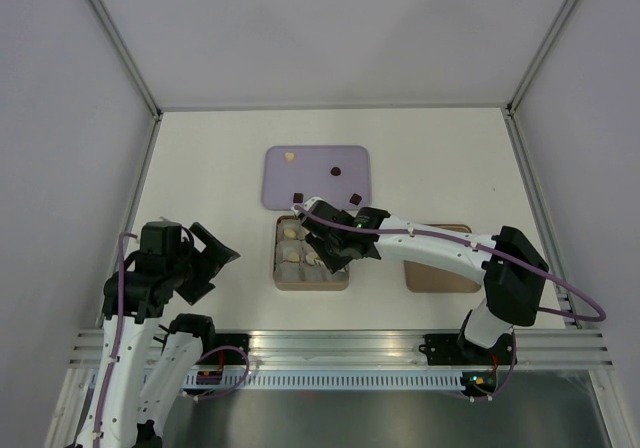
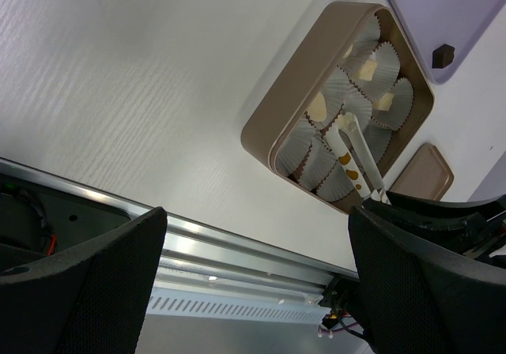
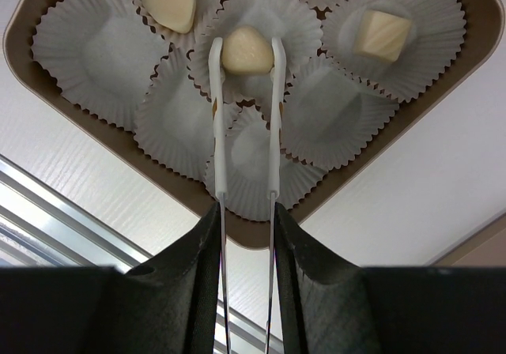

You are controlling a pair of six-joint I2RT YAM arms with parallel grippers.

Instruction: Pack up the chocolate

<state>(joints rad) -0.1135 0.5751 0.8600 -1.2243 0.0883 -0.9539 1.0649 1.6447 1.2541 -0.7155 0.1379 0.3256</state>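
We see the right claw [image 3: 245,221] clenched on the tongs [image 3: 218,133], whose tips pinch a cream chocolate [image 3: 247,51] straight out along their long axis, over the middle paper cup [image 3: 294,24] of the box [image 2: 277,109]; a release looks next, we judge. The left claw [image 2: 257,255] is released, well apart by the near left edge of the table [image 1: 200,158]. More pieces [image 1: 335,171] lie on the purple tray [image 1: 316,183] beyond the box's far edge

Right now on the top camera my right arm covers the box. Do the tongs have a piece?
Observer: Yes. In the right wrist view the tongs pinch a cream chocolate between their tips, over a paper cup in the box.
Operator: Any free cups left?
Observer: Four cups below it in that view are empty.
Operator: And pieces already packed?
Observer: At least two cream pieces sit in cups beside it: a heart-like one and a square one.
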